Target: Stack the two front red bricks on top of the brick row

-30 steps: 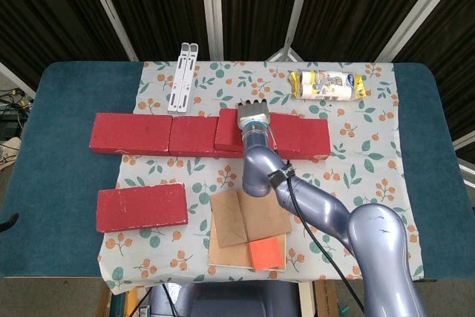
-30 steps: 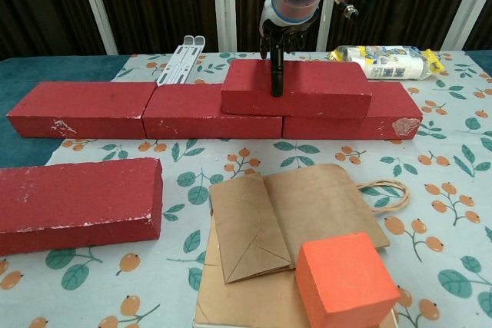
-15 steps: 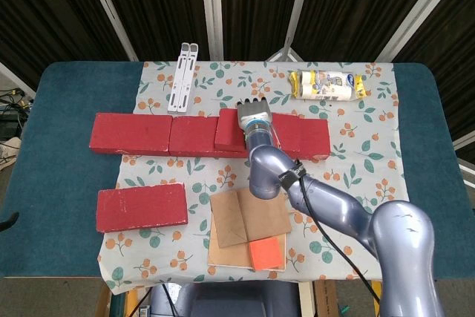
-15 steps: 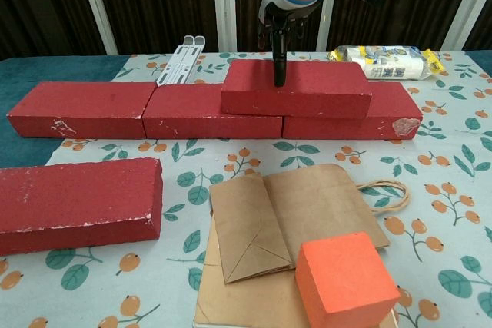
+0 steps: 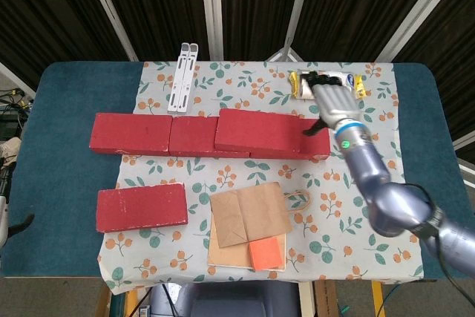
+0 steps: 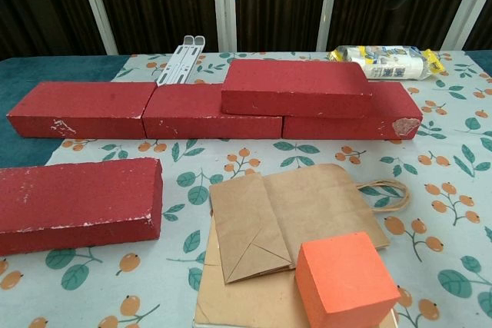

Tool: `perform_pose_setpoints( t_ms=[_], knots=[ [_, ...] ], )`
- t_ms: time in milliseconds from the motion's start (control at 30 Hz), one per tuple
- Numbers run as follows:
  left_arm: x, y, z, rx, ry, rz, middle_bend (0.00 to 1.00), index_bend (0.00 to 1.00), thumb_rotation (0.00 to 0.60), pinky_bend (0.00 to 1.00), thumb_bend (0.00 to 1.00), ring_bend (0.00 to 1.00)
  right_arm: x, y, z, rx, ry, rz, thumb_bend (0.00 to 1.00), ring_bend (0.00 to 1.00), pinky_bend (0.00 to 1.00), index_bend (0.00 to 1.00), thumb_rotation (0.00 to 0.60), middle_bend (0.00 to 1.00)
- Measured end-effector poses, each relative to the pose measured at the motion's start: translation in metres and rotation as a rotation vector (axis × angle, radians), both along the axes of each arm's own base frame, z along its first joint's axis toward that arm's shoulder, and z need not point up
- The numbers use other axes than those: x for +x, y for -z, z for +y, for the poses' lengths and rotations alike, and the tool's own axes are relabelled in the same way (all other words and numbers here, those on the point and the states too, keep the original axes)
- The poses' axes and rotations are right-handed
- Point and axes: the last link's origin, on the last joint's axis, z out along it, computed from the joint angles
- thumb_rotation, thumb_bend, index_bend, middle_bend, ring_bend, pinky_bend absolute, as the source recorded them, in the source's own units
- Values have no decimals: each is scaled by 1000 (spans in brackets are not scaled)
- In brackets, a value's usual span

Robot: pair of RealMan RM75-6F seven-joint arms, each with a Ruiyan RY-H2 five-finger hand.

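Dark curtains hang behind a teal table (image 5: 67, 102) spread with a floral-print cloth (image 5: 349, 161). Across the cloth runs the row of three flat red bricks (image 6: 81, 108), laid end to end, and one stacked red brick (image 6: 295, 87) already sits on top, bridging the joint between the middle and right bricks. The remaining loose red brick (image 6: 77, 203) lies flat near the front left, well apart from the row.

Only the head view shows the right hand (image 5: 332, 102); it hangs above the right end of the row with nothing in it, fingers apart and a little curled (the left hand is in neither view). A brown paper bag (image 6: 296, 217) with an orange foam cube (image 6: 346, 280) on it lies at the front centre, a white folding stand (image 5: 182, 76) and a wrapped roll pack (image 6: 384, 61) sit at the back.

By my judgement the first placement is done and the second brick is next: reach to the front left, grip it across its width, lift it over and set it on the row's left bricks, butted against the stacked one.
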Motion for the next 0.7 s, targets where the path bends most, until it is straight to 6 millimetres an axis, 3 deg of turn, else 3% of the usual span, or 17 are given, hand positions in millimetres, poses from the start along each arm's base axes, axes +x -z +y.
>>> perform_pose_setpoints(
  t_ms=[133,333,433,700],
  knots=[
    [6,5,-3,-45,59,-28,0,47,600,124,0,0,-58,-37,29,-99,29,-72,62,0,0,0,600,2],
    [10,12,-5,-102,96,-46,0,46,600,124,0,0,-138,-65,93,-197,95,-85,61,0,0,0,600,2],
    [12,17,-5,-131,112,-53,0,42,600,124,0,0,-165,-70,124,-232,109,-74,61,0,0,0,600,1],
    [22,35,-3,-211,169,-99,0,19,600,124,0,0,-214,-62,187,-301,67,-82,61,0,0,0,600,2]
  ],
)
